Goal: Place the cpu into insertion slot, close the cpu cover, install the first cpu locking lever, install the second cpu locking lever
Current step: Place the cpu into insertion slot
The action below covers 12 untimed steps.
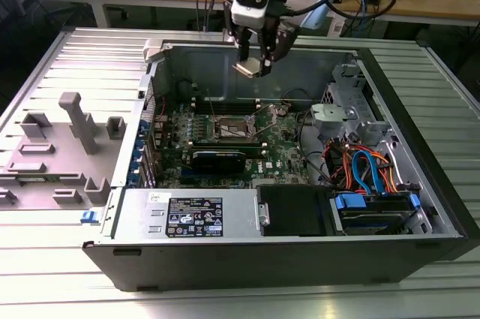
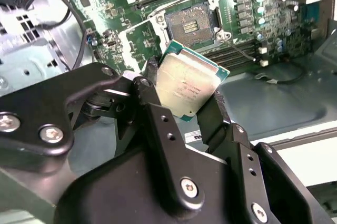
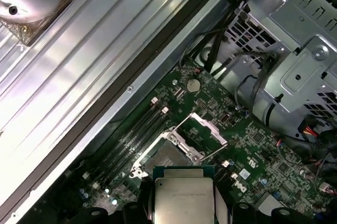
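**Status:** step one is under way and not completed.

**Claw:** The claw (image 1: 253,64) hangs at the upper centre of the exterior view, above the open computer case (image 1: 300,259) on the worktop (image 1: 45,274). It is pinching the cpu (image 1: 247,68) by two opposite edges. In the second wrist view the fingers (image 2: 150,79) flank the chip, which sits tilted with its silver lid facing the camera.

**Cpu position:** It is in the air, well clear of the green motherboard (image 1: 285,150), and not seated.

**Insertion slot:** The insertion slot (image 1: 234,130) sits mid-board and is unoccupied, with its contact field exposed in the second wrist view (image 2: 190,21).

**Cpu cover:** In the first wrist view the cpu cover (image 3: 205,129) stands swung up beside the socket, so it is not closed.

**Levers:** A thin wire lever (image 2: 239,50) lies free next to the socket. I judge neither lever latched.

**Outstanding:** seating the chip, closing the cover, and installing both levers.
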Each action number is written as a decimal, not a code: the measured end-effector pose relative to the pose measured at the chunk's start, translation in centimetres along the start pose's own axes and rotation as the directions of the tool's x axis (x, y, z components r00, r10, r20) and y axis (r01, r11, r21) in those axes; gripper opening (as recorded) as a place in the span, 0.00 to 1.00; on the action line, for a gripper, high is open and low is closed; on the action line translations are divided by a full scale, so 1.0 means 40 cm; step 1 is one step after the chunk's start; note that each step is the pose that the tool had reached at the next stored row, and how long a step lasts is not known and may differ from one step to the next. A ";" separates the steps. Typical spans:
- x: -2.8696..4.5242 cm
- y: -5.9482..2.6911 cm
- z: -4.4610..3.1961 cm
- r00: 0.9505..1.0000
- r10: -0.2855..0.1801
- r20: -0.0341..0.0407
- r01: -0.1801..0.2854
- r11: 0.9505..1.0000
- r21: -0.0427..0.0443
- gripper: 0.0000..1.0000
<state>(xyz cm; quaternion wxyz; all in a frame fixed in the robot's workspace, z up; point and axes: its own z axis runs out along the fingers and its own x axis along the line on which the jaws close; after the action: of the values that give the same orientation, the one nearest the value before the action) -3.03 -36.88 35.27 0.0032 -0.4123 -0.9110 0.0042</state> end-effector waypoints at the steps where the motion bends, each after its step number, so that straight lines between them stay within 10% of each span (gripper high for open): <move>1: 0.000 0.000 0.001 1.000 0.017 0.000 -0.017 1.000 0.000 0.54; 12: 0.000 0.000 0.018 0.971 0.239 -0.004 -0.239 0.971 0.002 0.54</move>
<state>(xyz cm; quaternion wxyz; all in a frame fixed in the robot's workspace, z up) -3.03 -36.88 34.55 0.0048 -0.5189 -0.8548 0.0045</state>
